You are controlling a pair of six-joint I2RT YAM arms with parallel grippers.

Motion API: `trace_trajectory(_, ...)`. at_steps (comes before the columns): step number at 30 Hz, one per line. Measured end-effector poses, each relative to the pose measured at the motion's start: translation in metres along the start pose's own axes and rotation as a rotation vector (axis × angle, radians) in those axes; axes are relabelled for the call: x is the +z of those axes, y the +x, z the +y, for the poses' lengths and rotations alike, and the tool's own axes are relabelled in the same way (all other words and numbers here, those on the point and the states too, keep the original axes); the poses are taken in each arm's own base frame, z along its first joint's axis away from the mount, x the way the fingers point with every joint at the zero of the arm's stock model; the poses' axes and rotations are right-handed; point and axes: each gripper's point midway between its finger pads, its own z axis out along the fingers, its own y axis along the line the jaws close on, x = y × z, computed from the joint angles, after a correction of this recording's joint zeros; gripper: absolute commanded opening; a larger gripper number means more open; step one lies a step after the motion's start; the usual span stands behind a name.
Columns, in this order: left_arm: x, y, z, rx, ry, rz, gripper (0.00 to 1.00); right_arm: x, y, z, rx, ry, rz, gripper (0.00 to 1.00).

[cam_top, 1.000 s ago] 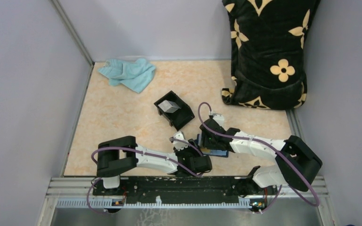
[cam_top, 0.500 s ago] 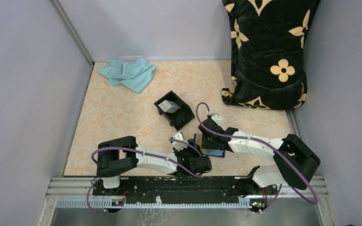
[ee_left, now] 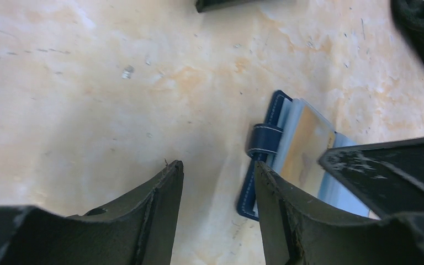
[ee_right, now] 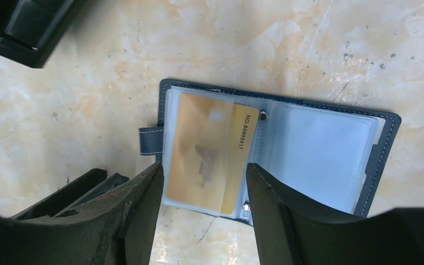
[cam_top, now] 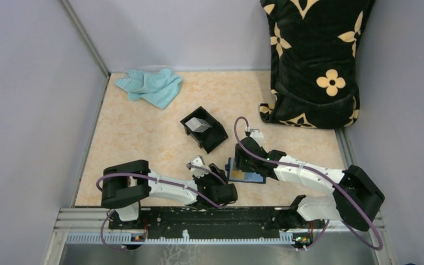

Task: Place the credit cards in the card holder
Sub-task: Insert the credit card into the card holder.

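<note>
Left gripper, jaws apart and empty, hovers over the table just left of the card holder. A black box sits beyond the holder. The holder lies open and flat, with an orange-yellow card partly tucked in its left clear sleeve. Right gripper, jaws apart and holding nothing, hangs directly over that card.

I worked in a robotics lab test cell, not a home: plain grey partition walls around, an aluminium frame rail along the near edge, a marble-print tabletop. The far corner held black floral fabric, possibly a blanket.
</note>
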Motion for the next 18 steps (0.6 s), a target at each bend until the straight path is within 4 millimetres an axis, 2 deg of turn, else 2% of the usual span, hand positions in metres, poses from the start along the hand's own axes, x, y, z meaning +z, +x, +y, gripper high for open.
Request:
trace_trajectory(6, 0.000, -0.013, 0.013, 0.042, -0.002, -0.020, 0.57, -0.016, -0.022, 0.004, 0.034, -0.043, -0.082, 0.38)
trace_trajectory(8, 0.003, -0.016, 0.013, 0.063, -0.003, -0.023, 0.56, -0.018, -0.028, 0.002, 0.045, -0.040, -0.101, 0.27)
trace_trajectory(11, 0.007, -0.018, 0.013, 0.098, -0.005, -0.024, 0.55, -0.016, -0.032, -0.007, 0.059, -0.014, -0.112, 0.02)
trace_trajectory(18, 0.011, -0.017, 0.010, 0.166, 0.018, -0.012, 0.53, -0.009, -0.029, -0.025, 0.073, 0.038, -0.097, 0.00)
